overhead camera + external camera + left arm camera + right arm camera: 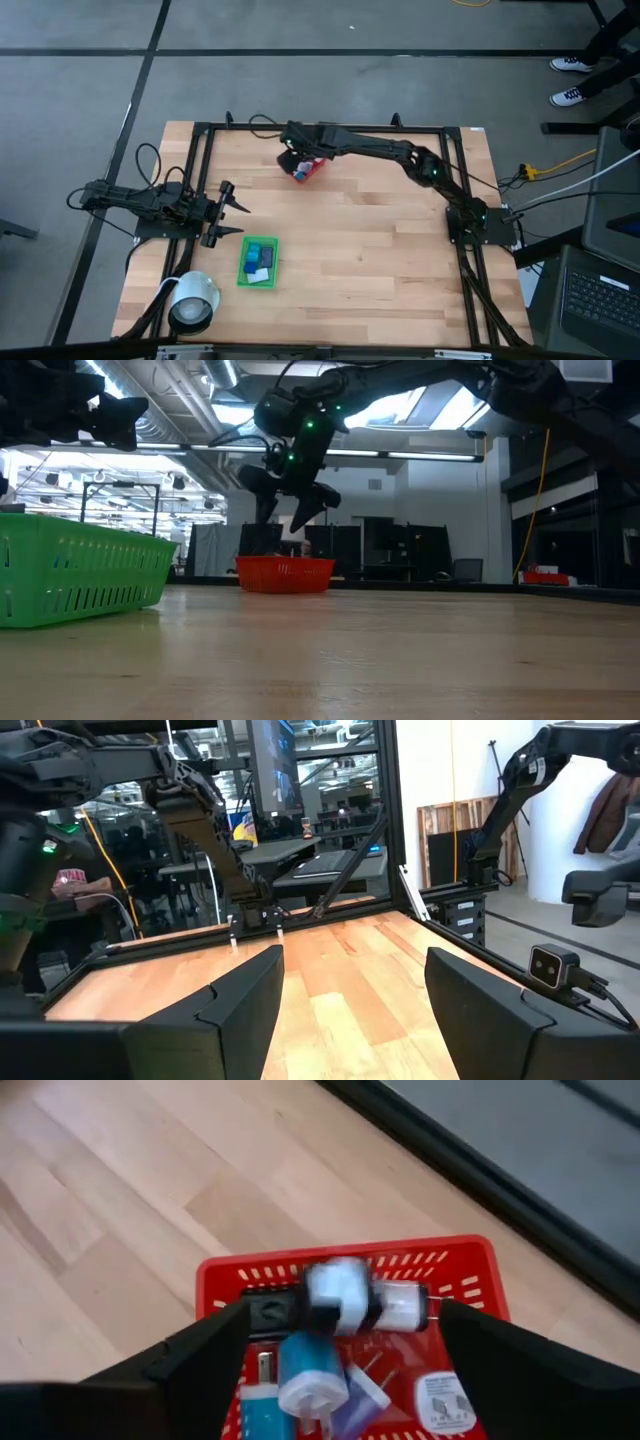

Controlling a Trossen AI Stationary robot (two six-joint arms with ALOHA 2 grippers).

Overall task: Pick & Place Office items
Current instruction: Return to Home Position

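Note:
The red mesh basket stands near the table's far edge. In the right wrist view its wall encloses several small office items: white and blue plug-like pieces, a black one, a purple one. A white piece shows blurred between my right fingers, touching neither. My right gripper hangs open just above the basket. The green tray holds blue and white pieces. My left gripper waits open, left of the tray.
A white round object with a cable sits at the table's near left corner. A black frame runs along the table's edges. A person's shoes stand on the floor beyond the far right corner. Bare wood lies between tray and right arm base.

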